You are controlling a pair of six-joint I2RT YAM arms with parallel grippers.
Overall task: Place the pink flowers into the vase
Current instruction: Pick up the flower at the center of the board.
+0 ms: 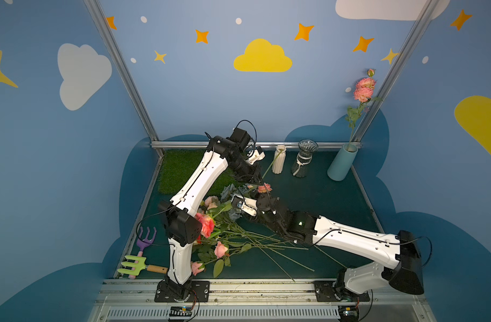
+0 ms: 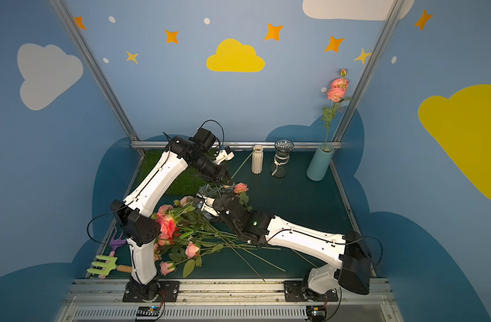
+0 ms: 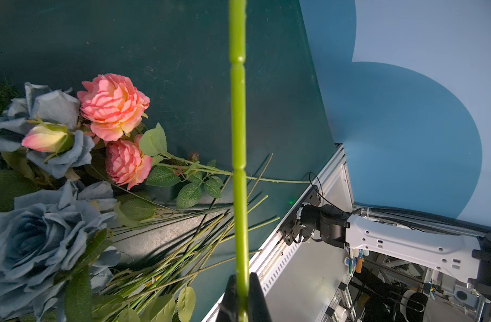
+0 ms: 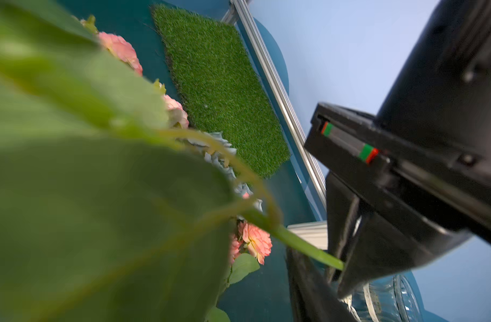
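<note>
green stem — pinched by left fingers | tip at cream vase mouth

Dark-teal tabletop, alu rail along the back & sides. Back-L corner: patch of fake grass lying flat. Along the back, L to R: white ribbed vase, glass vase w/ string round its neck, blue vase in the back-R corner, all apart. Front-L half: heap of pink flowers, blooms twd the L, bare stems fanning out to the R. Grey-blue roses just beside the grass. Front-L corner: purple toy rake & green toy fork, touching.
</note>
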